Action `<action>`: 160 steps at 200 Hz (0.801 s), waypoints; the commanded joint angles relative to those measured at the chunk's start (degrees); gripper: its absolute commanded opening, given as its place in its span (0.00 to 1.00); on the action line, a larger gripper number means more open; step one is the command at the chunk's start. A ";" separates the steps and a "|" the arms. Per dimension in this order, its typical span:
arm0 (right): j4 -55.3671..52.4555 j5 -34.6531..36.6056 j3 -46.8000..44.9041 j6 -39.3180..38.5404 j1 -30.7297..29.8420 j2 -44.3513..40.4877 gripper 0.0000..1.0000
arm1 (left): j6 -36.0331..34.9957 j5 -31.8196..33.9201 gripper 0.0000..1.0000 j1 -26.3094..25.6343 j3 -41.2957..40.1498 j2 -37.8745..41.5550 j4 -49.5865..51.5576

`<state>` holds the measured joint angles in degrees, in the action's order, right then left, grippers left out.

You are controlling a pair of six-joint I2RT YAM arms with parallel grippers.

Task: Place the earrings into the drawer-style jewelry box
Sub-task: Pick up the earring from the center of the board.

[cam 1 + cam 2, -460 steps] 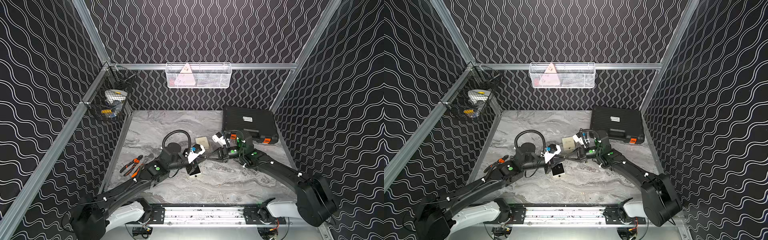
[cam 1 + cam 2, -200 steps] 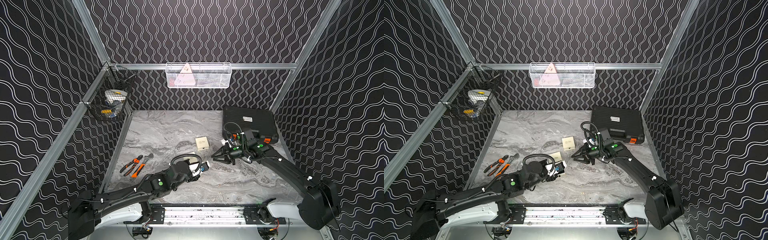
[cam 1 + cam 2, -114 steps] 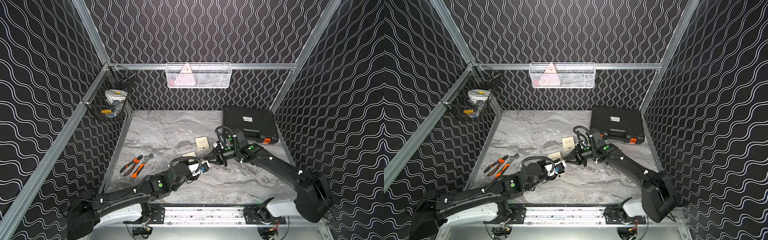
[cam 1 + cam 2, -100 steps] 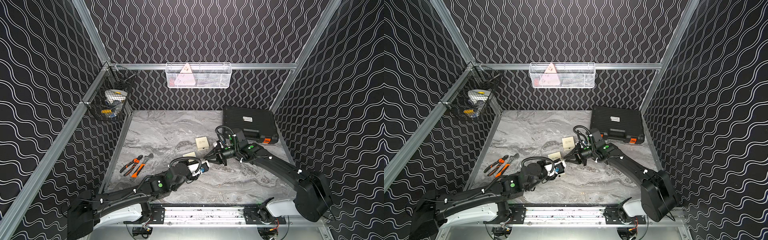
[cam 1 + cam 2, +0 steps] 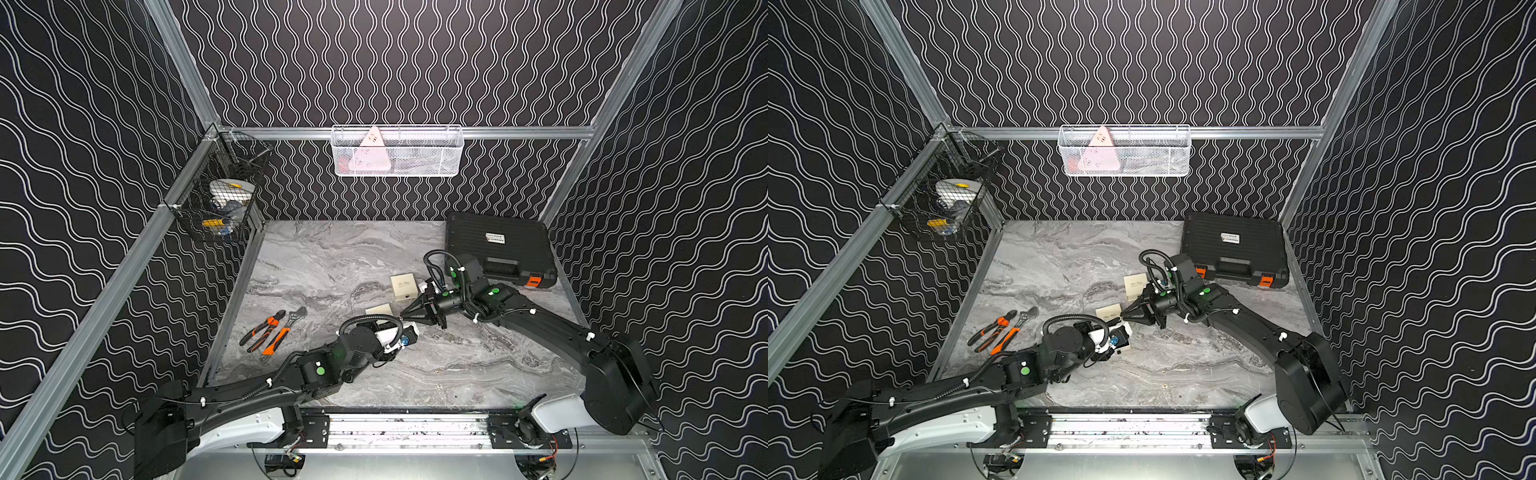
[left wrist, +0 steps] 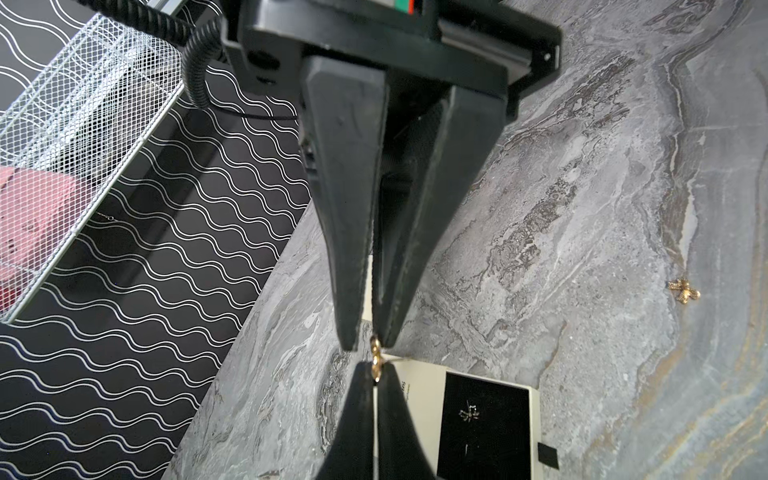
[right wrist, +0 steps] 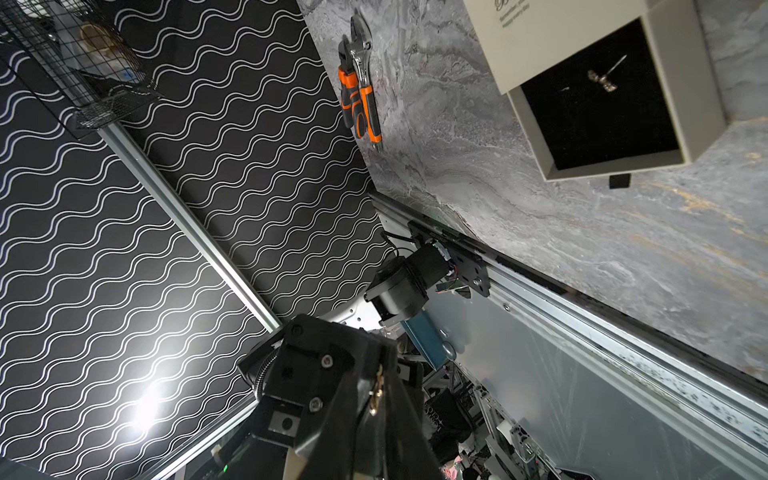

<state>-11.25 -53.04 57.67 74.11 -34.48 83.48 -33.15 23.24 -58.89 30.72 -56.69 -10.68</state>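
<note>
The left gripper [image 6: 375, 369] is pinching the lower end of a gold held earring [image 6: 375, 353] with its jaws almost together. The right gripper [image 6: 371, 338], pointing in from about three o'clock in both top views, is showing only a slit around the upper end; I cannot tell whether it is biting yet. If the left one is letting go too soon, the speck is dropping onto the marble table [image 6: 582, 166] beside the loose earring [image 6: 683, 291]. The open drawer [image 7: 683, 83] of the jewelry box [image 7: 540, 33], holding one stored earring [image 7: 600, 81], is lying around six o'clock of the handover. Any tug between the arms is risking a bent or flicked piece.
</note>
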 commanded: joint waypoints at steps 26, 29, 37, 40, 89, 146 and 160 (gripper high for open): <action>1.04 0.10 0.25 0.41 -0.40 0.19 0.11 | -1.48 0.67 0.00 -0.07 -0.17 -0.18 -0.92; 1.09 0.12 0.25 0.41 -0.40 0.19 0.10 | -1.48 0.71 0.00 -0.02 -0.20 -0.26 -0.92; 1.27 0.07 0.16 0.49 -0.41 0.27 0.10 | -1.48 0.70 0.00 -0.02 -0.18 -0.34 -0.92; 1.35 0.04 0.16 0.55 -0.41 0.35 0.10 | -1.53 0.71 0.00 -0.03 -0.14 -0.35 -0.92; 2.62 -0.31 -0.17 1.28 -0.85 1.15 0.13 | -1.84 0.92 0.00 -0.07 -0.15 -0.36 -0.75; 4.14 -0.31 -0.63 2.10 -0.85 1.38 0.11 | -1.97 1.05 0.00 -0.16 -0.21 -0.62 -0.48; 4.12 -0.23 -0.55 2.01 -0.85 1.25 0.06 | -2.10 1.00 0.00 -0.09 -0.30 -0.66 -0.48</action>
<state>-9.45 -53.19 57.06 75.24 -35.24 84.86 -34.44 24.23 -58.94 30.61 -57.21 -10.33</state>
